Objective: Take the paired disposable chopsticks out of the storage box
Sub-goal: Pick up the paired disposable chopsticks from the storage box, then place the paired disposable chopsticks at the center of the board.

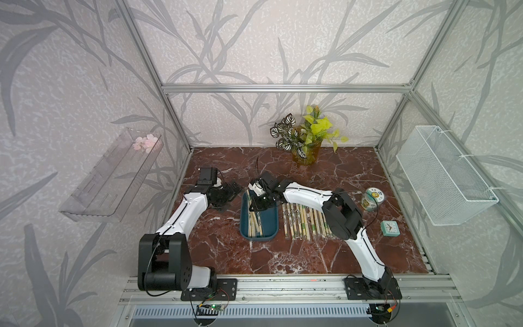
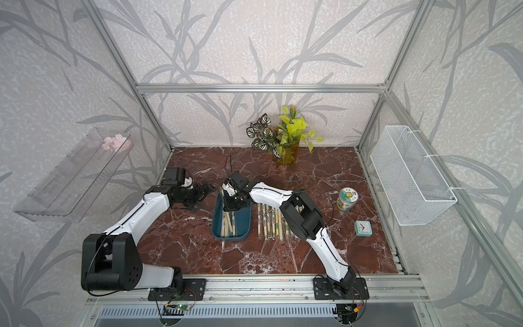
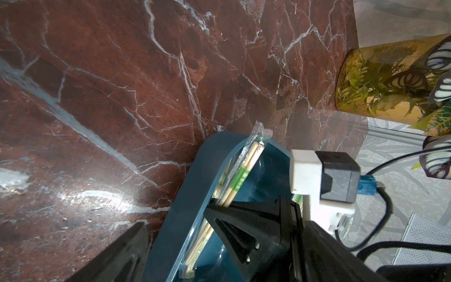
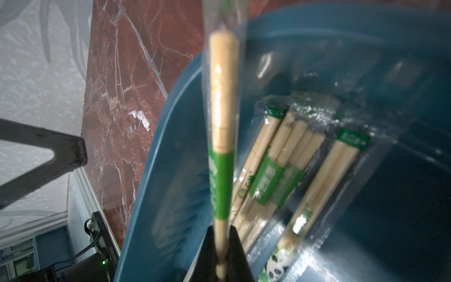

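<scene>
Right wrist: right gripper [image 4: 220,246] pinches one chopstick pair [image 4: 223,127], tilted up over the storage box [image 4: 156,195]. In both top views a row of pairs [image 1: 305,223] already lies on the table [image 1: 311,254] beside the box; a few pairs [image 1: 254,223] remain inside. Mostly done, I judge.

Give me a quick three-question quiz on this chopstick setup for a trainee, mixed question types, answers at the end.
1. True or false: the right gripper is shut on a wrapped chopstick pair over the teal storage box.
2. Where does the row of wrapped chopstick pairs already taken out lie? A in the white wire basket; B on the marble table beside the box; C on the clear acrylic shelf.
3. Fill in: the teal alarm clock stands on the table near the ____ arm.
Key: 1 true; 2 B; 3 right.
</scene>
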Controlling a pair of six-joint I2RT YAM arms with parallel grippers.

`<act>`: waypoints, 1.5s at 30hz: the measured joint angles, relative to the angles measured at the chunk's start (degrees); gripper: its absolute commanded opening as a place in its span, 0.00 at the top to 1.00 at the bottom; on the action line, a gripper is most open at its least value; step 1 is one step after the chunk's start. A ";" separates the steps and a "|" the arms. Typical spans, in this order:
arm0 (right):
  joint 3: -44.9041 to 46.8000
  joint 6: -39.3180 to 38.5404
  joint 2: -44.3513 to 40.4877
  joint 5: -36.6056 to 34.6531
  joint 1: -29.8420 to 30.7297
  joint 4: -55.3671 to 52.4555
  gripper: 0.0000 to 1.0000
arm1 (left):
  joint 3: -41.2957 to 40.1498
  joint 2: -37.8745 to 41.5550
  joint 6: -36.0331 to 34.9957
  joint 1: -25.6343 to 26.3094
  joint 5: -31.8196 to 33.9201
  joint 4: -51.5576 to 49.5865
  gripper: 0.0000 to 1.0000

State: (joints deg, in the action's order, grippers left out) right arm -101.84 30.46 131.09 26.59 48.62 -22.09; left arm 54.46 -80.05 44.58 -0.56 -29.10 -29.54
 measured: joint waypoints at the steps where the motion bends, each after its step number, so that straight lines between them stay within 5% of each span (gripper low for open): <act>1: 0.72 0.00 -0.98 -0.11 -0.22 0.04 1.00 | 0.00 0.02 0.00 0.00 -0.22 0.13 0.00; 15: 14.60 1.53 -22.97 -2.56 -6.73 5.42 1.00 | 0.00 2.49 1.46 0.98 -2.97 2.58 0.00; 29: 35.63 -4.13 -40.94 -7.48 -24.50 -0.50 1.00 | 0.00 3.37 5.42 13.94 -2.14 5.53 0.00; 36: 36.79 -13.27 -43.93 -14.29 -34.07 -9.77 1.00 | 0.02 2.32 5.62 15.58 -1.77 6.03 0.00; 45: 35.89 -20.87 -40.24 -27.30 -35.17 -20.31 1.00 | 0.48 0.48 5.51 16.33 -0.92 5.84 0.00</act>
State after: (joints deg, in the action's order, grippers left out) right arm -65.95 9.58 90.85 -0.71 13.45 -42.39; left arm 54.94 -79.57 50.09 15.77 -30.02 -23.70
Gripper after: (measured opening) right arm 0.081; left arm 0.996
